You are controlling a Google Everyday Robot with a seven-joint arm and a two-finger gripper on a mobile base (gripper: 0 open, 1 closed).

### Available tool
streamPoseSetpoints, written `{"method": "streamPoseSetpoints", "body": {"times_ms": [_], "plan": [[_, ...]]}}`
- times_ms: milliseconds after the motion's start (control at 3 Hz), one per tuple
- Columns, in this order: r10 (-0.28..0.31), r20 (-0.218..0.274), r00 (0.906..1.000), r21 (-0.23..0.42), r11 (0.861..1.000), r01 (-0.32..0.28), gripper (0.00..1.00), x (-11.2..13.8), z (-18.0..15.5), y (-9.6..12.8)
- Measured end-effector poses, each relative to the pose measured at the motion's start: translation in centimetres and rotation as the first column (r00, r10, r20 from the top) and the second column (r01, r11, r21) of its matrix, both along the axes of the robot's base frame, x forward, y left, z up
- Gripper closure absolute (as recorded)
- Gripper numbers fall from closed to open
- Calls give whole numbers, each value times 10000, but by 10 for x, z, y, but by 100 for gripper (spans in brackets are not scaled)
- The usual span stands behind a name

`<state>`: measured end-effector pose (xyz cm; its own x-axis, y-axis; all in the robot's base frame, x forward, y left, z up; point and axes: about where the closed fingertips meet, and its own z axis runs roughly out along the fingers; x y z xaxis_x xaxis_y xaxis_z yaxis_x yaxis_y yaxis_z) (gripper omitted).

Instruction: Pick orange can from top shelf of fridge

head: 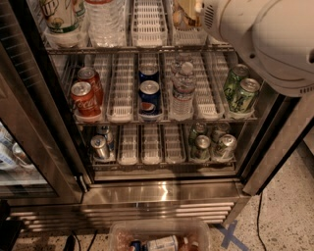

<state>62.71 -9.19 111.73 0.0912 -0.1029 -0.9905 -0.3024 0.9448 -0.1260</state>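
Observation:
The fridge (162, 193) stands open in front of me, with a shiny steel base. Its top shelf (147, 49) runs along the top of the view, with white lane trays and a metal front rail. The orange can (182, 14) stands at the shelf's right, orange-brown with cream markings, cut off by the top edge. My white arm (265, 39) fills the top right and touches or overlaps the can's right side. The gripper is out of view, hidden beyond the arm. A white-and-green tall can (61, 14) and a water bottle (105, 19) stand on the shelf's left.
The middle shelf holds red cola cans (84, 98), blue cans (148, 95), a water bottle (183, 90) and green cans (241, 90). Silver cans (100, 146) stand on the lower shelf. The dark door frame (39, 112) is at left. A clear bin (159, 238) sits on the floor.

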Motion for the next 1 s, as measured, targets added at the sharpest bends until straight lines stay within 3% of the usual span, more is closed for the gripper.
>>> {"method": "streamPoseSetpoints", "body": {"times_ms": [667, 1000], "plan": [[140, -704, 9974, -524, 9985, -177, 100, -61, 1, -44], [986, -956, 9905, -533, 9931, -1040, 100, -90, 25, -45]]}}
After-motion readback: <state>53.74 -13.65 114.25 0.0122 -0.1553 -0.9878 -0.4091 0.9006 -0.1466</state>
